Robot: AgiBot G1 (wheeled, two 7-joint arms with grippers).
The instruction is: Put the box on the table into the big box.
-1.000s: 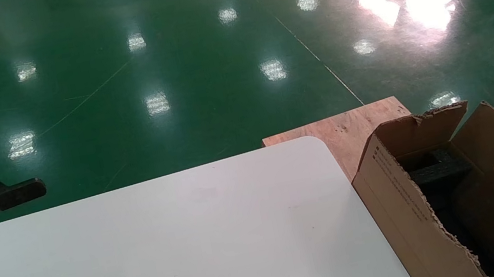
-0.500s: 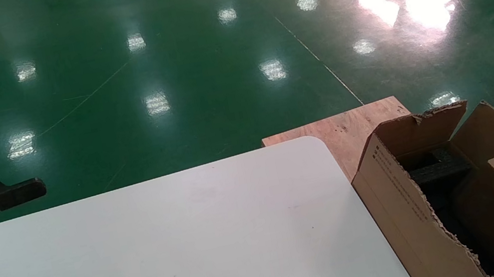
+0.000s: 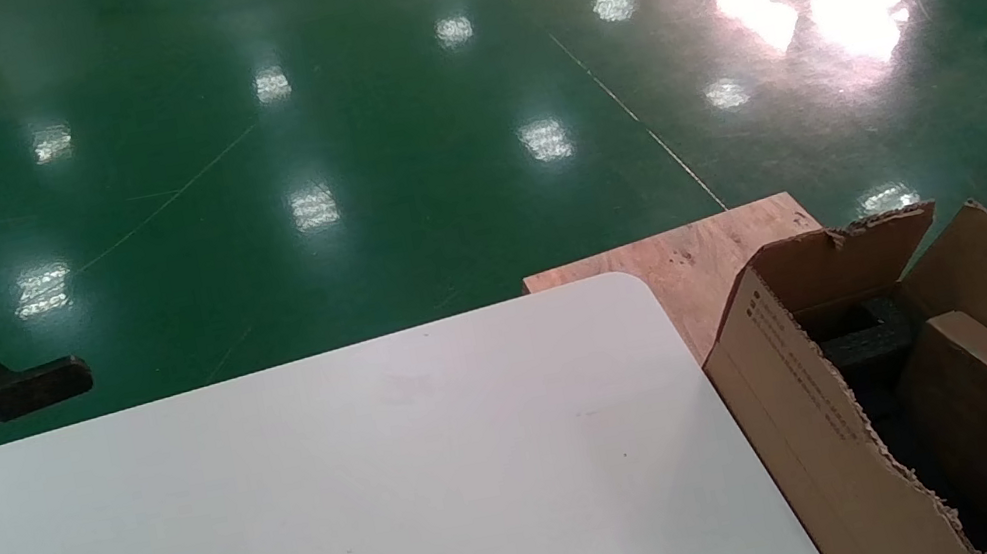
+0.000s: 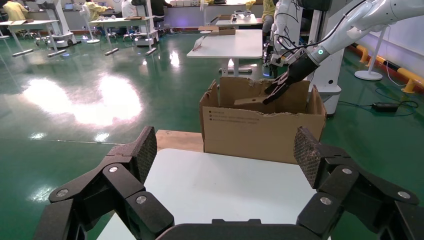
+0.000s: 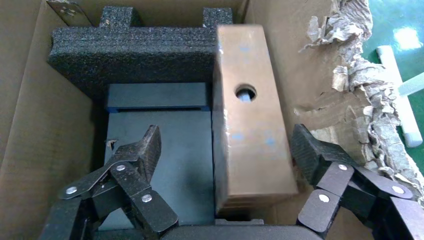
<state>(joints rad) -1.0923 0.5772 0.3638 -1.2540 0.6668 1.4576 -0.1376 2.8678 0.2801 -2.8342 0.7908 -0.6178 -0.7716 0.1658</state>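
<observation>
the box [image 5: 250, 125] was already inside the big box [image 3: 802, 385], lying against its right-hand wall beside the black foam [image 5: 135, 50]. its long axis ran from the near side of the carton toward the far side, the round hole in its top face showing.

the right gripper [image 5: 225, 150] hung just above it within the carton, fingers spread wide. the box sat between them but not centred: it lay nearer the one pad, with a clear gap to the other, and i could not tell whether either pad touched it. judged from this, the box looked released, or close to it, and the coming move was probably a straight lift out, along a line that would not catch the ragged torn edge on the right.

the left gripper [image 3: 35, 500] was parked well apart, over the near left of the table [image 3: 389, 488], its fingers also wide open and empty. the right arm was plainly the nearer one.
</observation>
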